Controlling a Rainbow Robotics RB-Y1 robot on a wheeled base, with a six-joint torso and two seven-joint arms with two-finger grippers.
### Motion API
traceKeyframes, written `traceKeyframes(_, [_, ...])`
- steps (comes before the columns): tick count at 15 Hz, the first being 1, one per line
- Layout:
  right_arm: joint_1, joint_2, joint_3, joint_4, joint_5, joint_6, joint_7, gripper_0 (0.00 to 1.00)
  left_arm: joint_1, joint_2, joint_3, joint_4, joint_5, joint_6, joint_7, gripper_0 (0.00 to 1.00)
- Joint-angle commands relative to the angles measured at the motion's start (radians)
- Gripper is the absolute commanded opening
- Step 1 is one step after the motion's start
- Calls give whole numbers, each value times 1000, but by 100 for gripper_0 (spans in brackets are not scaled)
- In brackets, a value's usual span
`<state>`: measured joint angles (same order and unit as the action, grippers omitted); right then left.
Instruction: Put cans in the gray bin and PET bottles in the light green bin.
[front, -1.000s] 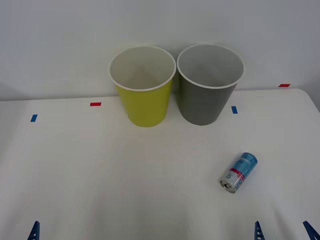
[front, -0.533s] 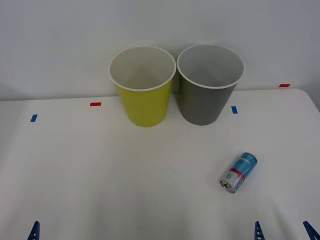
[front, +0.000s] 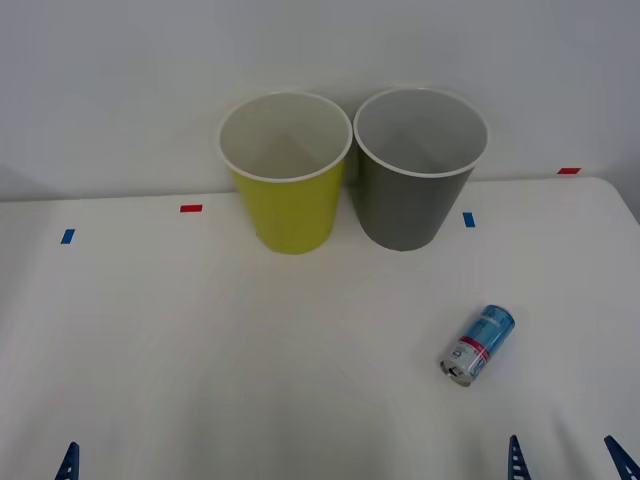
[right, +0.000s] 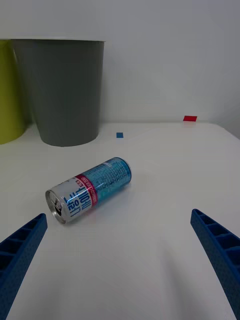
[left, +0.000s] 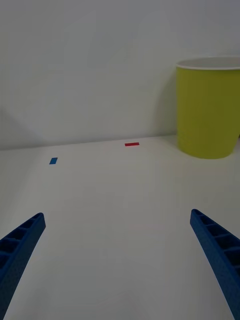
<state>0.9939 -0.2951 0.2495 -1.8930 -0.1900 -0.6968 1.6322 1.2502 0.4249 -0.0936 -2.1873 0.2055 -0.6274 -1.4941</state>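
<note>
Fingers of our right gripper (right: 120, 260) stand wide apart and hold nothing, low at the near edge of the table (front: 200, 350), with the light-blue drink can (right: 90, 190) lying on its side just ahead of them. Our left gripper (left: 120, 260) waits the same way, fingers wide and empty, on the near left with bare table ahead.

In the front view the can (front: 476, 345) rests on the right part of the table, well apart from both bins, its silver opened end turned toward us and to the left. We judge the step in hand to be the reach for it. A good grasp would bring the fingers across the round body near the red and white band, since a can on its side may roll if nudged off-centre.

At the back, the gray bin (front: 420, 170) and the light green bin (front: 287, 175) stand upright, rims just beside each other. Open table lies between can and gray bin, so we should lift high enough to clear its white rim.
</note>
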Motion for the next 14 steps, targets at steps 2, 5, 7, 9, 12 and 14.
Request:
traceKeyframes(2, [25, 2, -26, -158, -22, 227, 2, 100, 0, 0, 0, 0, 0, 0, 0, 100])
traceKeyframes(5, [20, 5, -56, -248, -106, 378, 8, 100, 0, 0, 0, 0, 0, 0, 0, 100])
traceKeyframes(7, [19, 19, -88, -311, -121, 496, 11, 100, 0, 0, 0, 0, 0, 0, 0, 100])
traceKeyframes(9, [2, 39, -127, -385, -134, 645, 0, 100, 0, 0, 0, 0, 0, 0, 0, 100])
traceKeyframes(12, [-43, 90, -176, -459, -129, 832, -11, 100, 0, 0, 0, 0, 0, 0, 0, 100])
traceKeyframes(14, [-81, 113, -197, -503, -120, 954, -14, 100, 0, 0, 0, 0, 0, 0, 0, 100])
